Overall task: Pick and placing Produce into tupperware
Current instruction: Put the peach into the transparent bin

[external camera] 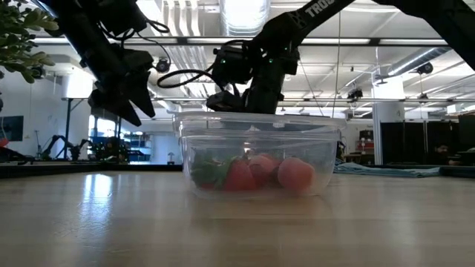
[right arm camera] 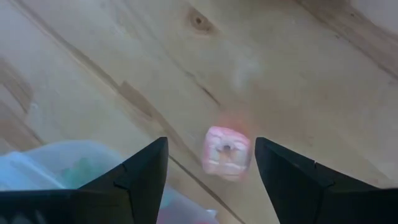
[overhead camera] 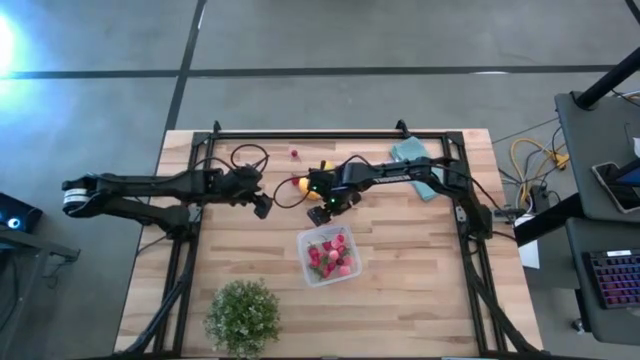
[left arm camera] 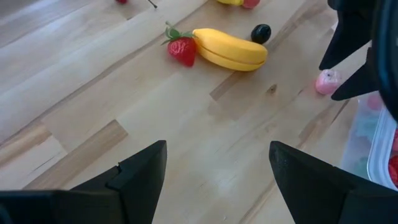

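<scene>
We take the small clear plastic tupperware box (overhead camera: pixel 328 254) as our landmark; it sits on the pale wooden bench (overhead camera: pixel 420 290) and already holds a cluster of red and pink toy berries (external camera: pixel 256 174).

Just beyond the box's far rim, our right gripper (overhead camera: pixel 322 210) hangs with its fingers spread apart, holding nothing. Directly beneath it, in the right wrist view, a small pink berry piece (right arm camera: pixel 226 153) lies on the bench between the two fingers and right beside the box's edge. We judge the open stance is meant to straddle this piece for a pick-up, though it could equally have missed the box; the pictures do not settle that.

Our left gripper (overhead camera: pixel 262 207) waits to the far left of the box, fingers likewise parted and empty. Farther beyond the box's far rim lie the yellow toy banana (left arm camera: pixel 230 49), a red strawberry with a green cap (left arm camera: pixel 181 50) touching its end, and a small dark berry (left arm camera: pixel 261 32) just beside it. One more red berry (overhead camera: pixel 294 153) lies well beyond these.

A bushy green potted plant (overhead camera: pixel 242 316) stands near the box's left, and a teal folded cloth (overhead camera: pixel 412 155) lies well beyond it, towards the right.
</scene>
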You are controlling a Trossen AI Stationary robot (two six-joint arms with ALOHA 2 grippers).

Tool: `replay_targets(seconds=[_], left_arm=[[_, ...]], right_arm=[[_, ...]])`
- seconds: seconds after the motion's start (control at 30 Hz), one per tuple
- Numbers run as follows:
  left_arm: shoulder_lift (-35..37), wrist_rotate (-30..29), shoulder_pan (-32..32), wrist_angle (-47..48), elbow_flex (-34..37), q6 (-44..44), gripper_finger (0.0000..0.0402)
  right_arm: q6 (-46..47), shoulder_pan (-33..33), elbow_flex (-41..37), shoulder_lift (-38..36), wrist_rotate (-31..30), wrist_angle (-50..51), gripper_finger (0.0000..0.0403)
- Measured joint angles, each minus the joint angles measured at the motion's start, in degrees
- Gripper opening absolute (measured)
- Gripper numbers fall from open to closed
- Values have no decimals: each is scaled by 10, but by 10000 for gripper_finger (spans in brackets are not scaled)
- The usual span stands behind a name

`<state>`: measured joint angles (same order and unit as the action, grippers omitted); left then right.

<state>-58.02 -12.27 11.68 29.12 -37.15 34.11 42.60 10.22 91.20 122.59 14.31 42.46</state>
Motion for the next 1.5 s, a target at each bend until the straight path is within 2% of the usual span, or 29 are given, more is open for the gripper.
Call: replay_targets(seconds=[0.4, 0.9, 1.17, 1.27, 1.5], left_arm=[[0, 0, 0, 0, 0, -1, 269], [-1, 0, 0, -2, 0, -3, 269], [-1, 5, 0, -47, 1, -17, 269], [-1, 16, -1, -47, 0, -16, 269], [-1, 30, -1, -46, 3, -15, 269]], right_arm=[[-20, -13, 6, 14, -6, 16, 225], [-33, -12, 6, 13, -10, 14, 135], [-51, 2, 17, -7, -11, -5, 110], [-65, 5, 39, -21, -18, 15, 110], [-138, -18, 114, -63, -62, 160, 109]])
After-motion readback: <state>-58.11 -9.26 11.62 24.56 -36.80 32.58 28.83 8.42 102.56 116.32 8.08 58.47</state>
